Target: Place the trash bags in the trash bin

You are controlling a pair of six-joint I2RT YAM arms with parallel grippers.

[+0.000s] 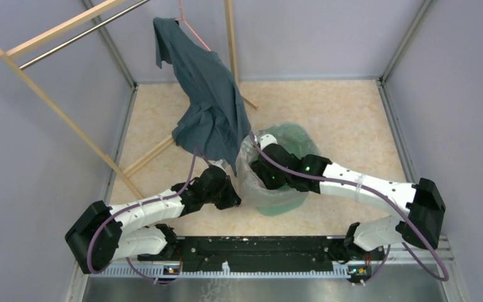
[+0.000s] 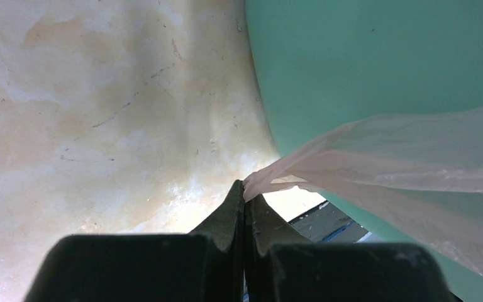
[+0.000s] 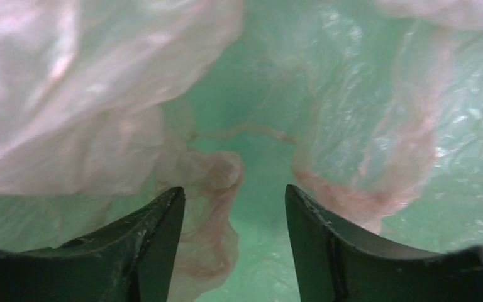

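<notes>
Seen from the top camera, the trash bin (image 1: 286,192) stands upright on the beige bench (image 1: 339,119), its round mouth facing up, just beyond the two arm bases. The trash bag (image 1: 245,168) hangs over the bin's left rim, with pale film lining that side of the mouth and spilling outside. The left arm (image 1: 154,211) reaches to the bin's left flank, its wrist just beside the outer wall. The right arm (image 1: 365,187) comes in over the right rim and its wrist dips into the mouth. A dark blue-grey shirt (image 1: 207,104) hangs from a wooden rack (image 1: 56,107) at the back left, its hem near the bin's far-left rim.

In the left wrist view, the left fingers (image 2: 226,217) are pressed together, pinching a gathered corner of the bag. From that pinch the film runs off to the right and slightly upward, fanning wider as it crosses the bin's smooth green wall — so its long axis lies across this view. Mottled bench fills the left side.

In the right wrist view, the right fingers (image 3: 157,226) stand well apart and hold nothing, pointing down inside the bin. Wrinkled pink film clings to the green walls on both sides. A bunched fold hangs just beside the left-hand finger — whether it touches cannot be told.
</notes>
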